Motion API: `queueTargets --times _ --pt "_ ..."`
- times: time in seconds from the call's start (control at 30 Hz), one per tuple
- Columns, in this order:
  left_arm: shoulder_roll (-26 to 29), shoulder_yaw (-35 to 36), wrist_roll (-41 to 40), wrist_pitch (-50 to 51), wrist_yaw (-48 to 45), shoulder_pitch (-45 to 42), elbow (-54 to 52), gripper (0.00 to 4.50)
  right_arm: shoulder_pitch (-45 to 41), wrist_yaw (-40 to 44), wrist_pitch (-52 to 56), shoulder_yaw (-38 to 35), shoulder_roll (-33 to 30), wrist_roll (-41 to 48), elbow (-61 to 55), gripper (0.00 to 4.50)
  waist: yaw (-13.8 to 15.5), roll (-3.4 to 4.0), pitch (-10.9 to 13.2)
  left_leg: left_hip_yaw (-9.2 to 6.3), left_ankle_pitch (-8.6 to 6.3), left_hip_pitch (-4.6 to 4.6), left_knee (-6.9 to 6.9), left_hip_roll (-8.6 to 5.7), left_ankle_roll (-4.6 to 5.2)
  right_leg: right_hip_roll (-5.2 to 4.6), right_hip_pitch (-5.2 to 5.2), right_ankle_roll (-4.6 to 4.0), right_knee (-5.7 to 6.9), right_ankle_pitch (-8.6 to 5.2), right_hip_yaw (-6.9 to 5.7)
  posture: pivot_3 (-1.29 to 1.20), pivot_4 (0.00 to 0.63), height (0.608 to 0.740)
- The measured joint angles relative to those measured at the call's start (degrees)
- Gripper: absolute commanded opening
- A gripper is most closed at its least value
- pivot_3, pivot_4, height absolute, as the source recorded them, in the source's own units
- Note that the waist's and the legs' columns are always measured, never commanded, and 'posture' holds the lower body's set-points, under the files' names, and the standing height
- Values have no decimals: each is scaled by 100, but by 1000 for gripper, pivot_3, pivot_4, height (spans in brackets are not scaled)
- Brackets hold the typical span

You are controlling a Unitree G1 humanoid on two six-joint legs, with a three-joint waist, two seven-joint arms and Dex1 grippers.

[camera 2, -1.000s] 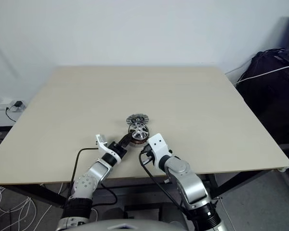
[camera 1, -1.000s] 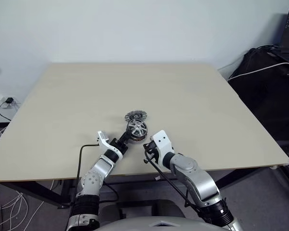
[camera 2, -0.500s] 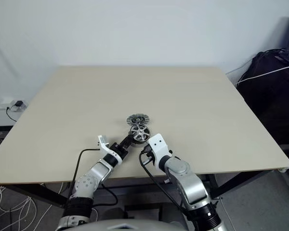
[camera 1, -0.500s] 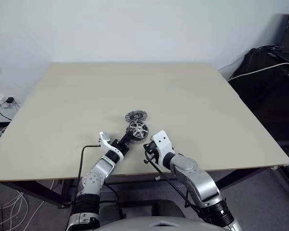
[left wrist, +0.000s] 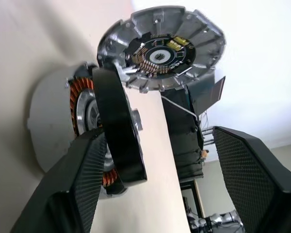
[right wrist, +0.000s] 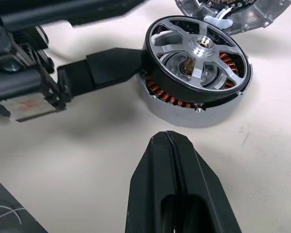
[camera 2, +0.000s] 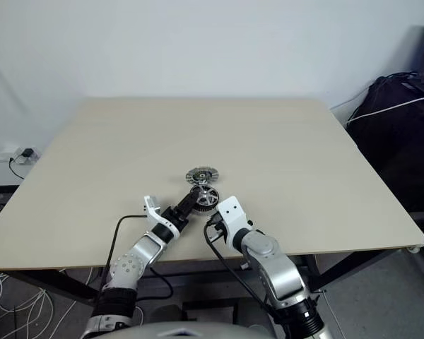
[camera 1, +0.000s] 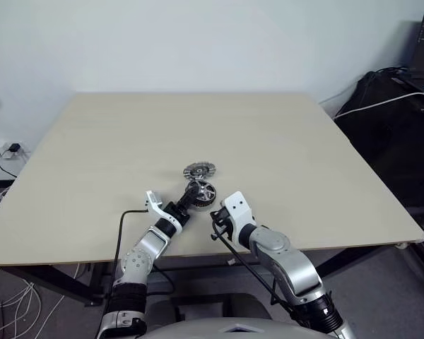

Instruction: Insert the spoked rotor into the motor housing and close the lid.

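Left tool (left wrist: 155, 179) tilted, spread (beside spoked rotor (right wrist: 199, 53))

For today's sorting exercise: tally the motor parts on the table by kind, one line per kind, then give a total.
Spoked rotor: 1, sitting tilted on the housing
Motor housing: 1, copper windings showing
Lid: 1, lying beside the housing
Total: 3
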Motion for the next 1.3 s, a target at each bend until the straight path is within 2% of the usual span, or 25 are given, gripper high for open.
queueTargets --times 0.63,1.07,1.3 --pt "-26 105 -81 11 381 815 -1113 3655 -5 25 1 5 47 1 4 0 8 0 1 -13 0 -22 7 0 0 0 -13 0 -4 0 -14 0 0 740" --pt "9 -372 799 -228 -88 769 -1204 3655 -17 28 1 30 55 1 6 0 20 2 0 -22 0 -23 13 -4 0 0 -4 0 -3 0 -17 0 0 740" --pt "6 -333 859 -242 -127 769 -1164 3655 -17 18 1 28 61 1 6 0 20 2 -1 -24 0 -23 16 -4 1 0 -3 0 -2 0 -17 0 0 740"
